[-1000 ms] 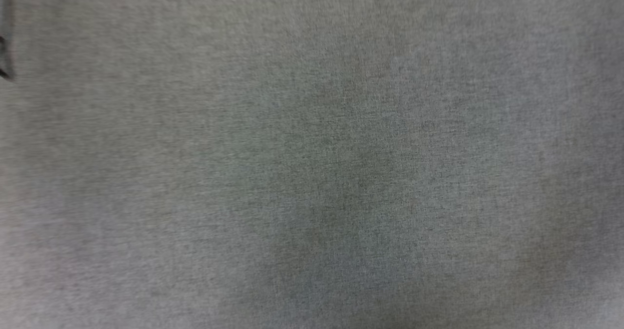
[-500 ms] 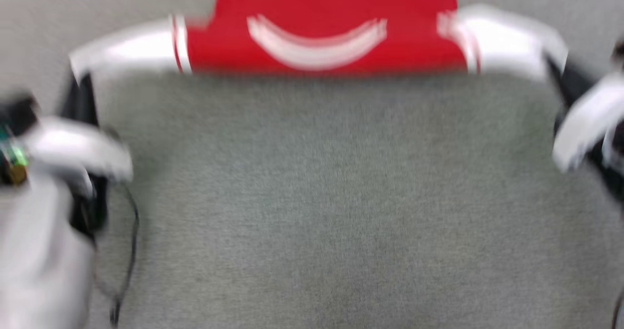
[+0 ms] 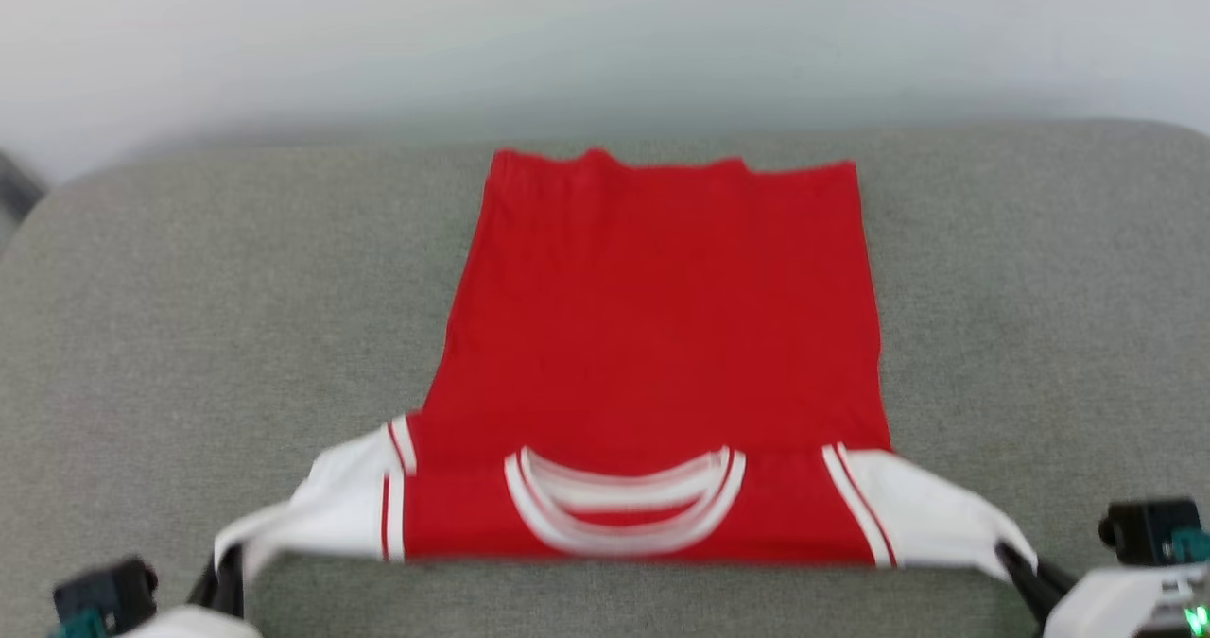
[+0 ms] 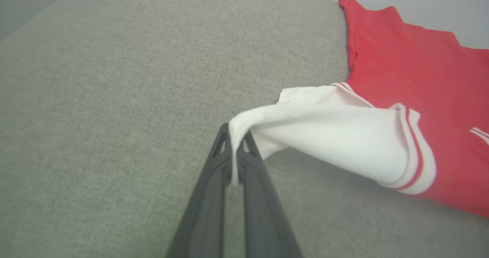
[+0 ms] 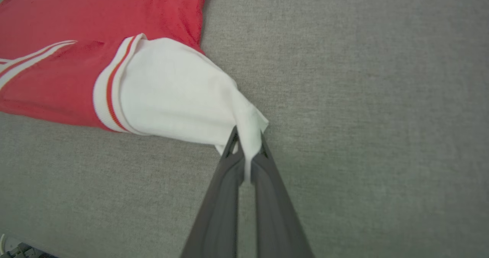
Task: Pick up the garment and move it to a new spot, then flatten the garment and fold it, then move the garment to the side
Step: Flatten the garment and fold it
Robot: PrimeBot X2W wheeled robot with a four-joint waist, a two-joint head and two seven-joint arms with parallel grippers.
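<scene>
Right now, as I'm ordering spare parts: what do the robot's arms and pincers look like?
The left pincer and right pincer each have two long, dark grey, tapering fingers with triangular cut-outs near the tips. The right wrist shell is white.

garment (image 3: 662, 336) on cushion (image 3: 189, 288), collar (image 3: 624, 506) nearest the robot, wall (image 3: 567, 33) behind cushion

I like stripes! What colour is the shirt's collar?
The collar is red-and-white striped; head view shows it best.
</scene>
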